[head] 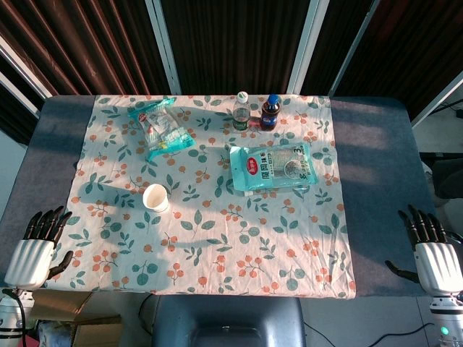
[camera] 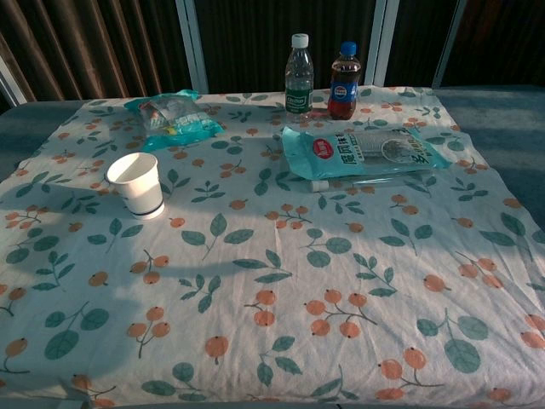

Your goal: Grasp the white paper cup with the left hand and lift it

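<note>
Grey table (head: 376,144) with a floral tablecloth (head: 239,238) spread over the middle – leaf and orange berry print, a bit wrinkled, grey left bare on both sides. Sitting upright on the cloth toward the left: white paper cup (head: 155,197). Further back on the left, a teal snack bag (head: 160,129) lying flat. Right of centre, a bigger teal packet (head: 273,168) with a red label, also flat. At the back edge – clear water bottle (head: 241,110) and dark cola bottle (head: 270,112), standing side by side.
</note>
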### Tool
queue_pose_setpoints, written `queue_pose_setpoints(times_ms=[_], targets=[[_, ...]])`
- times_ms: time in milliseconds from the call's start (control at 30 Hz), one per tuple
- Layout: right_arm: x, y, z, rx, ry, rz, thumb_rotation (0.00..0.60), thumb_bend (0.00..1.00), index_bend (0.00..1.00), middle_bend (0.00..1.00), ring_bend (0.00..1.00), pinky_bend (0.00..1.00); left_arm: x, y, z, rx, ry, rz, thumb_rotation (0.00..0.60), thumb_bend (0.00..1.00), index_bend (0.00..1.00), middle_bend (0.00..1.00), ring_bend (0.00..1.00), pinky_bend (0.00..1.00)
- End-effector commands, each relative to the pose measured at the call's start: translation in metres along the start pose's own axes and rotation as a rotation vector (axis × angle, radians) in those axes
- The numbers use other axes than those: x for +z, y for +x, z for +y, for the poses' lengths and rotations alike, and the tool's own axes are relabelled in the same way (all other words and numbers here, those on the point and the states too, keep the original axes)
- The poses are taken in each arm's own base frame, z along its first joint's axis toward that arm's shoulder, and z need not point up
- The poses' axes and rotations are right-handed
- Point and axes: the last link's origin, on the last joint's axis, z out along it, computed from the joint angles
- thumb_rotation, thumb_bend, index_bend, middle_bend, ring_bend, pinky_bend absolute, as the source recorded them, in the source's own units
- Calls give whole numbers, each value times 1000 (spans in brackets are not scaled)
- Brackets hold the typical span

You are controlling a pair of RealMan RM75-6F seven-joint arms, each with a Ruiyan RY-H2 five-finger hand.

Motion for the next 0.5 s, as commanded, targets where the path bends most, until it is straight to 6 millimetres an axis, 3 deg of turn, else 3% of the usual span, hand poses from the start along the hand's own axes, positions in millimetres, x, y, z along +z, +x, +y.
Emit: queue_pose_setpoints(times_ms=[33,500], targets=[[0,1,1,1,-2,5,600,156,0,0,0,0,0,0,0,0,1,-1,600,347,0,0,0,0],[3,0,4,-1,-11,-2,600,156,0,0,0,0,13,11,14,34,-53,11,600,351,0,0,0,0]])
